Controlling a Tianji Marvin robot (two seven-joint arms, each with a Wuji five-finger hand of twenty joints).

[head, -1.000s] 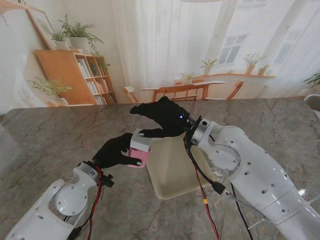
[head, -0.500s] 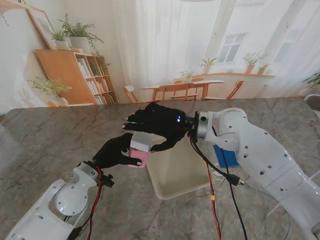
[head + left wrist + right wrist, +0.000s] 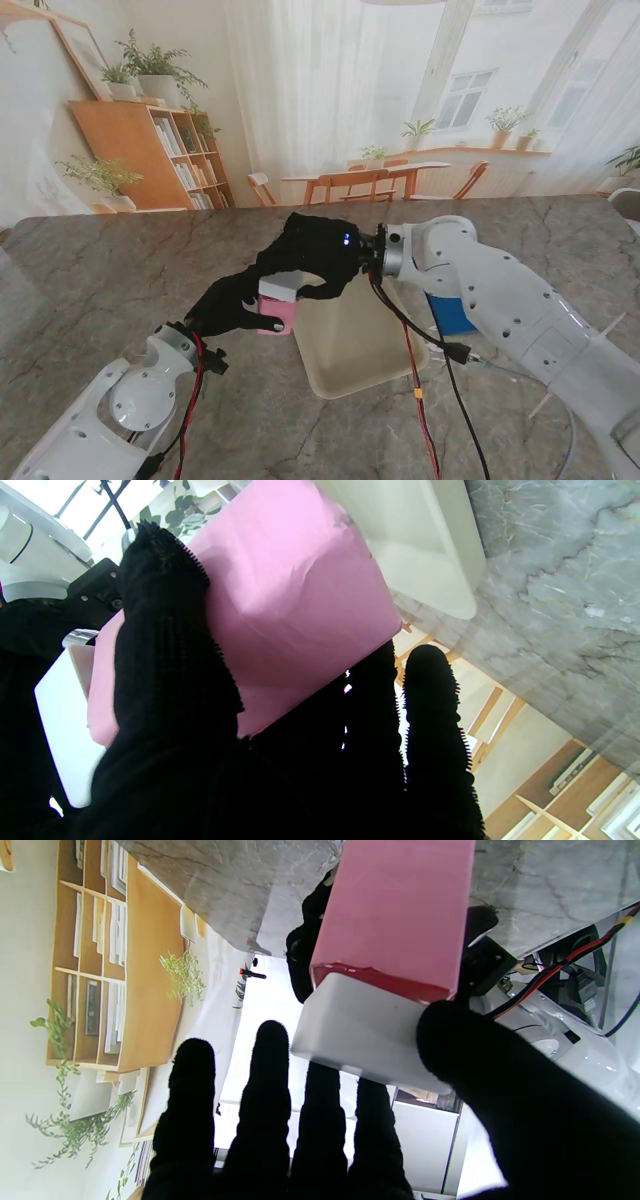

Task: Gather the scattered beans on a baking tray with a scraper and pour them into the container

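A pink container with a white lid is held off the table just left of the cream baking tray. My left hand is shut on the pink body, fingers wrapped around its side. My right hand lies over the lid, thumb pressed on one side and the other fingers along the far side. A blue scraper lies on the table right of the tray, half hidden by my right arm. I cannot make out any beans on the tray.
The grey marble table stretches out to the left and far side. Red and black cables hang from my right forearm across the tray's near right corner. The tray's rim is close beside the container.
My right hand has swung left from above the tray and come down over the white lid, its fingers closing around it. The left hand and the container have stayed put.
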